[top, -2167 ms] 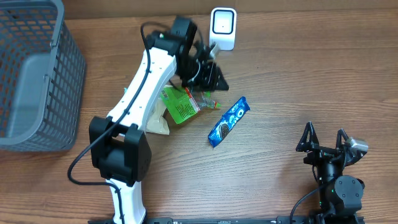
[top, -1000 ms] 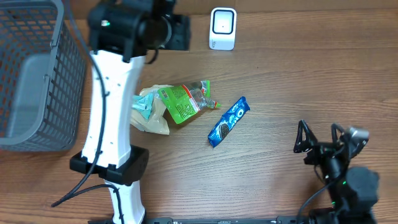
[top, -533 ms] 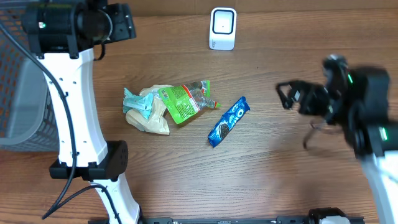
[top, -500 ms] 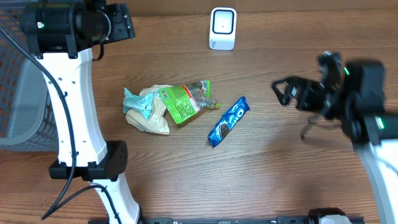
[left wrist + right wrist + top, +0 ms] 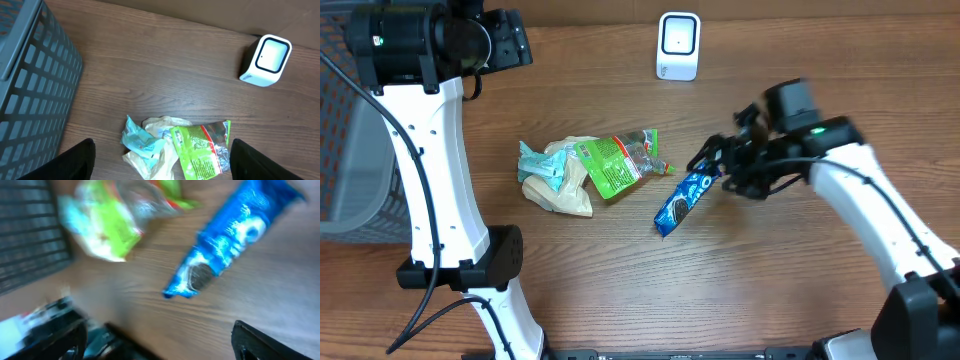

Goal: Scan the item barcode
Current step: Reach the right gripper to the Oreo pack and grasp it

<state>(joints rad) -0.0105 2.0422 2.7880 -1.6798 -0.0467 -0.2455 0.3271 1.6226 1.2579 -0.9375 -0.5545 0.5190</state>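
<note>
**Mia:** Where is the blue cookie pack point(image 5: 686, 196)?

**Ben:** It lies flat on the brown table point(image 5: 620, 290), near the middle. It is slanted, with one end up and to the right and the other end down and to the left.

**Mia:** What is next to it?

**Ben:** A green bag point(image 5: 615, 163) lies just to its left. The green bag is in a small pile with some pale bags point(image 5: 555, 180). The blue pack is close to the pile but does not touch it.

**Mia:** Where is the white scanner point(image 5: 678, 45)?

**Ben:** It stands at the far edge of the table, well apart from the pack.

**Mia:** What does the right hand point(image 5: 718, 168) do?

**Ben:** It is right over the top end of the blue pack. Its wrist picture is blurry, but the two fingers point(image 5: 265, 340) stand wide apart and grip nothing. The pack shows between them, farther out. The hand does not touch the pack yet.

**Mia:** And the left hand point(image 5: 507, 42)?

**Ben:** It is up high at the far left, beside the grey basket point(image 5: 350, 180). Its fingers point(image 5: 75, 162) are wide apart too, with nothing in them. Its camera looks down at the pile, the scanner and the side of the basket.
</note>
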